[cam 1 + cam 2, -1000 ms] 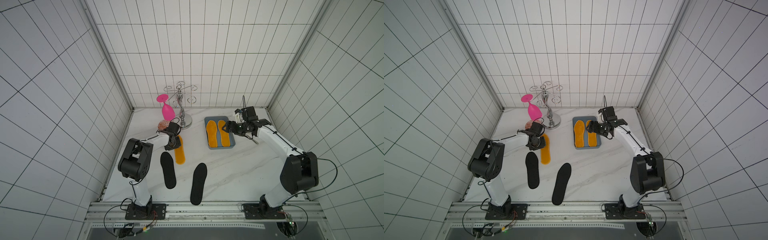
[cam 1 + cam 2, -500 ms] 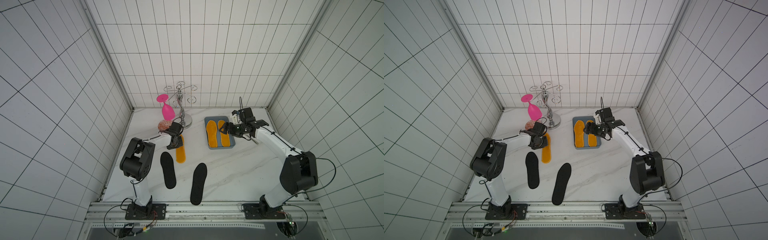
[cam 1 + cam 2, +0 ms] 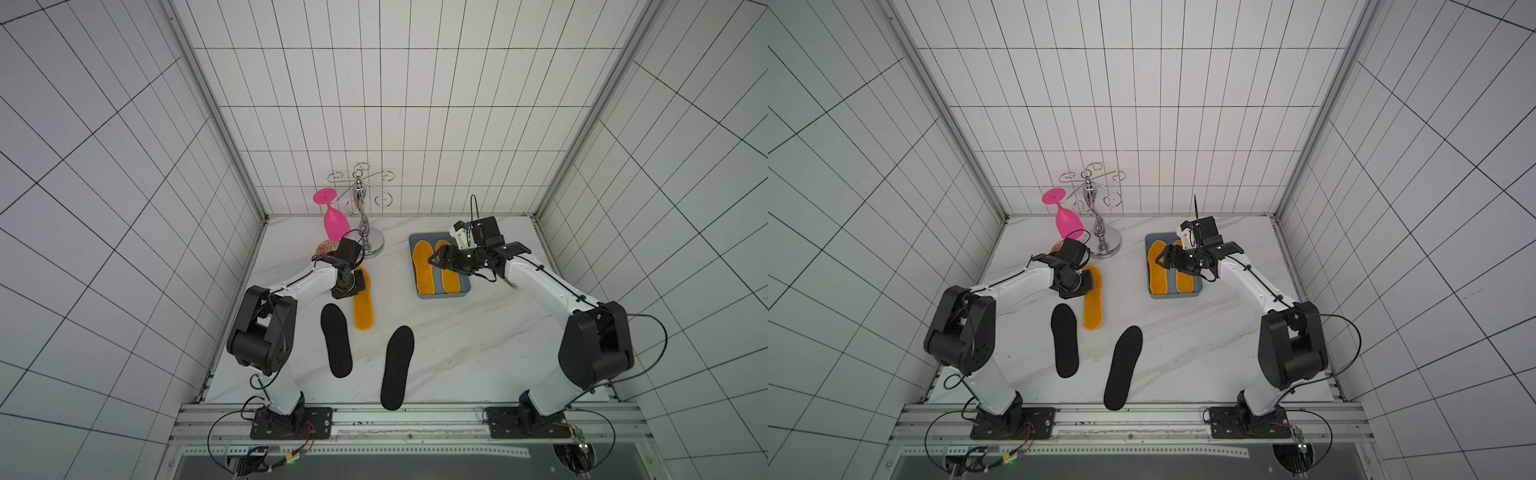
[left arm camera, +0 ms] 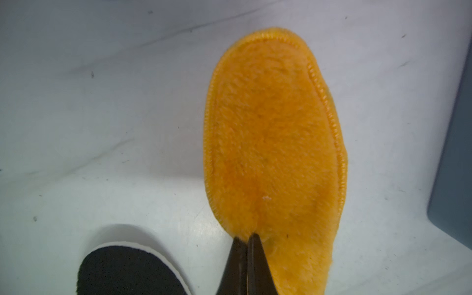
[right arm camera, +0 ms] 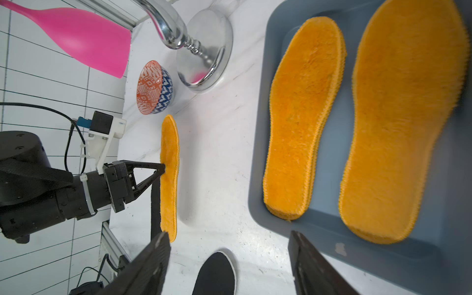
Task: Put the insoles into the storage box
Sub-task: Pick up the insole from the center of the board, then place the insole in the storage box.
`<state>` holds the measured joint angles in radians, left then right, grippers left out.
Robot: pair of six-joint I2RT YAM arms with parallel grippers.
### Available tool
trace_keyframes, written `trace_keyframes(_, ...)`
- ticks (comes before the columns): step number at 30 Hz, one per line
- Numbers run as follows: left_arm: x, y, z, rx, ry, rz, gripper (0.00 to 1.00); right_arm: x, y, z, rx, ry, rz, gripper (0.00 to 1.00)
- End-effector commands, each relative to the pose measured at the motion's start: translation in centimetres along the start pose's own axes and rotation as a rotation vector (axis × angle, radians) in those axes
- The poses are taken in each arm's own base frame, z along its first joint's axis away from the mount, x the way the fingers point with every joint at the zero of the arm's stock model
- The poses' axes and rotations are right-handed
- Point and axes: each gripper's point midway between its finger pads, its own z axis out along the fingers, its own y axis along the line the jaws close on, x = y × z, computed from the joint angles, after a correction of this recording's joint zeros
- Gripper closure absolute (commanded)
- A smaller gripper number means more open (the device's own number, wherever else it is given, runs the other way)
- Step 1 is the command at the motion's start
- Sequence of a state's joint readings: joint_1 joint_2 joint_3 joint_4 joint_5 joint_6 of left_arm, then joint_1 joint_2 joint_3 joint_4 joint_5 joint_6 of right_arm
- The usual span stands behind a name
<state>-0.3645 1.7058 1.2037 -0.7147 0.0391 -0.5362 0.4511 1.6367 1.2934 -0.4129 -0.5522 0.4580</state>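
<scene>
The blue-grey storage box (image 3: 443, 294) (image 5: 257, 127) holds orange insoles (image 3: 423, 270) (image 5: 304, 115) lying side by side, one pile looking stacked. Another orange insole (image 3: 363, 311) (image 4: 273, 127) is held up off the table at the left. My left gripper (image 3: 347, 287) (image 4: 246, 238) is shut on its edge near the heel end. Two black insoles (image 3: 336, 340) (image 3: 398, 365) lie nearer the front. My right gripper (image 3: 437, 259) (image 5: 229, 237) hovers open above the box's left side, holding nothing.
A pink glass (image 3: 334, 220) hangs tilted by a chrome stand (image 3: 365, 232) at the back left. A patterned bowl (image 5: 153, 88) sits beside the stand's base, behind my left wrist. Tiled walls close in the table on three sides.
My left gripper has closed on the orange insole's edge. My right gripper has moved left over the box, its jaws narrowing a little.
</scene>
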Motion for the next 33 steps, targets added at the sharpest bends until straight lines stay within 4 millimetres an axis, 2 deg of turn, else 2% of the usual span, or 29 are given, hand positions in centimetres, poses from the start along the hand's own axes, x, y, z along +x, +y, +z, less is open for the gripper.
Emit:
trace_keyframes(1, -1.0, -2.3, -3.4, 0.062, -0.055, 0.010, 1.00, 1.2, 2.6, 2.0, -0.119, 0.045, 0.020, 0.27)
trace_keyframes(5, -1.0, -4.7, -5.5, 0.111, -0.088, 0.038, 1.00, 1.8, 4.8, 3.5, -0.177, 0.073, 0.001, 0.30)
trace_keyframes(9, -1.0, -6.7, -6.8, 0.135, -0.112, 0.062, 1.00, 2.4, 5.9, 5.0, -0.198, 0.115, -0.016, 0.33)
trace_keyframes(17, -0.5, -9.3, -7.3, 0.167, -0.113, 0.111, 1.00, 2.9, 7.2, 6.5, -0.221, 0.152, -0.036, 0.37)
trace_keyframes(25, -0.3, -9.9, -7.5, 0.178, -0.102, 0.126, 1.00, 2.8, 8.0, 6.8, -0.251, 0.151, -0.019, 0.44)
trace_keyframes(28, -0.7, -10.4, -8.3, 0.194, -0.120, 0.137, 1.00, 2.9, 8.1, 7.2, -0.259, 0.161, -0.015, 0.49)
trace_keyframes(33, -0.5, -10.2, -8.3, 0.180, -0.111, 0.142, 1.00, 3.0, 8.7, 7.3, -0.280, 0.165, -0.016, 0.60)
